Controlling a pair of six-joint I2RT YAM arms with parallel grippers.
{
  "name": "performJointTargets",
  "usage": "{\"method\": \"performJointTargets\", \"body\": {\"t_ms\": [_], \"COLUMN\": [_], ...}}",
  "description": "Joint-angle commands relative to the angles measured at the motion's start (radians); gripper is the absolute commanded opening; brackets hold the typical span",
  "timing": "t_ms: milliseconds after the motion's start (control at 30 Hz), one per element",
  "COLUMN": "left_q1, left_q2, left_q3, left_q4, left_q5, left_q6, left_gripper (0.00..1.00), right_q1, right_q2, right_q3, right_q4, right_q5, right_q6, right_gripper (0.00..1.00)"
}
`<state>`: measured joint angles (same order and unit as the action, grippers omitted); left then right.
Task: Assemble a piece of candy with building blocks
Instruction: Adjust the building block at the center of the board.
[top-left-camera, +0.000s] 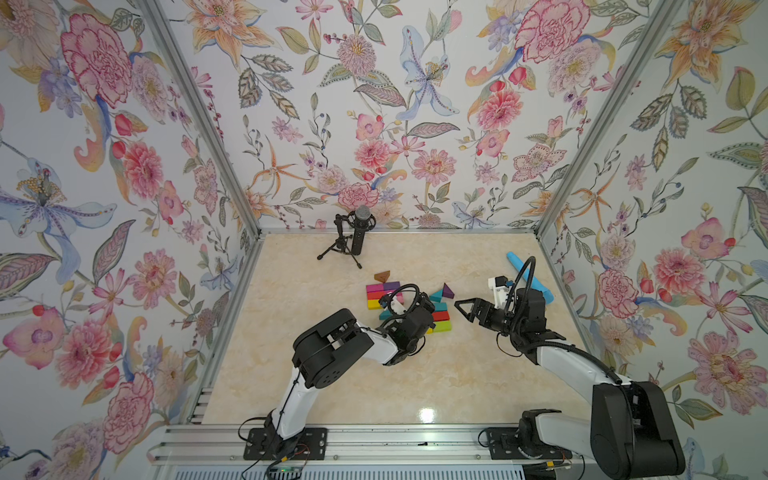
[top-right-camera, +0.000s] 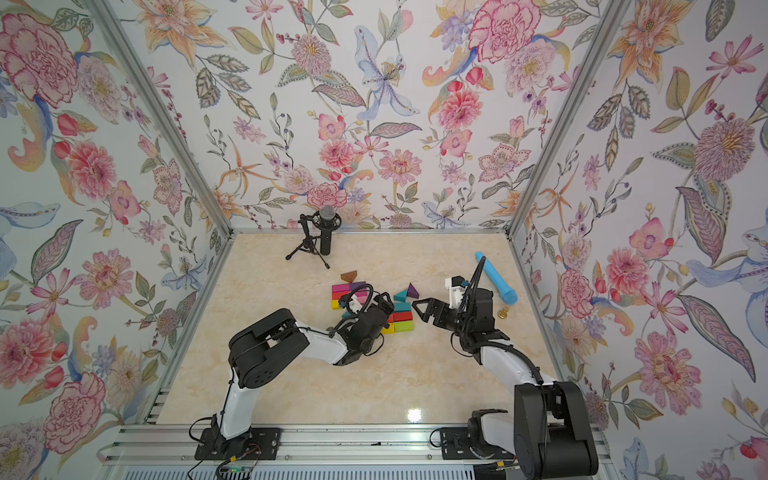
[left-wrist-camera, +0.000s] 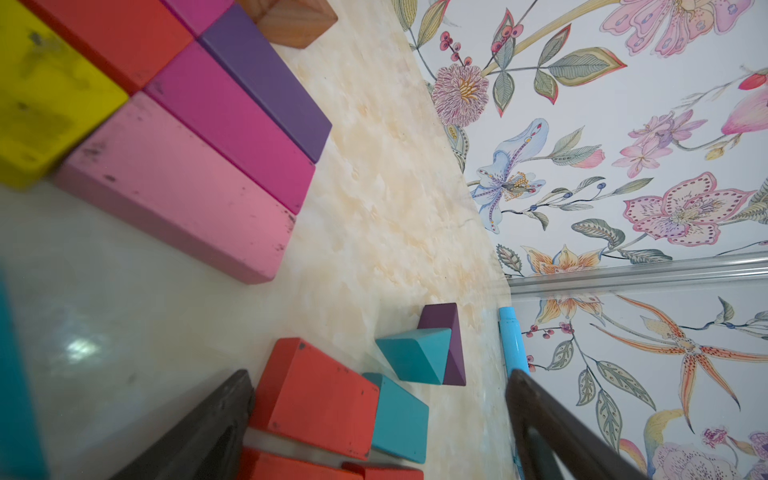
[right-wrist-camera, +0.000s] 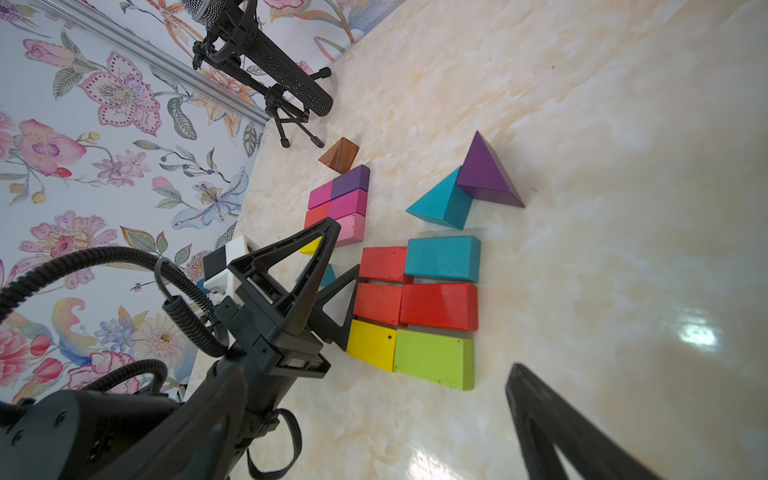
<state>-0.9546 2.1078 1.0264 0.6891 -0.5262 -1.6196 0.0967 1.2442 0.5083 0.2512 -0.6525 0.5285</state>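
Right wrist view, with every place given from the black microphone on its tripod. Closest to the tripod legs, a brown triangle, just beside a tight patch of building blocks lying flat: purple, magenta, pink, red and yellow bricks. Farther from the microphone, past a bare strip of marbled table, a second tight patch: a teal brick, three red bricks, one yellow, one green brick. At that patch's edge nearer the microphone, a teal triangle touching a purple triangle.

Left gripper low over the strip between the two patches, jaws spread wide and empty. Right gripper, seen in both top views, just past the second patch on the side away from the microphone, jaws likewise spread wide and empty. Light-blue stick well apart from the microphone, along the side wall.
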Motion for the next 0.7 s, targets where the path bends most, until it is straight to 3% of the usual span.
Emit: {"method": "performJointTargets", "body": {"t_ms": [0, 367, 667], "left_q1": [-0.003, -0.003, 0.011], "left_q2": [0.043, 0.046, 0.007], "left_q3": [0.009, 0.021, 0.051], "left_q4": [-0.031, -0.017, -0.048], "left_q5": [0.025, 0.035, 0.05], "left_q6": [0.013, 0.036, 0.147], "left_gripper": [0.96, 0.95, 0.95], "right_q1": [-0.01, -0.017, -0.023], "right_q2": [0.002, 0.002, -0.01], "right_q3": [-0.016, -0.021, -0.022], "right_q4": [0.015, 0.014, -0.011], "right_q5": [-0.016, -0.006, 0.011], "right_q6": [0.007, 0.002, -0.014], "right_gripper": [1.0, 1.0, 1.0]}}
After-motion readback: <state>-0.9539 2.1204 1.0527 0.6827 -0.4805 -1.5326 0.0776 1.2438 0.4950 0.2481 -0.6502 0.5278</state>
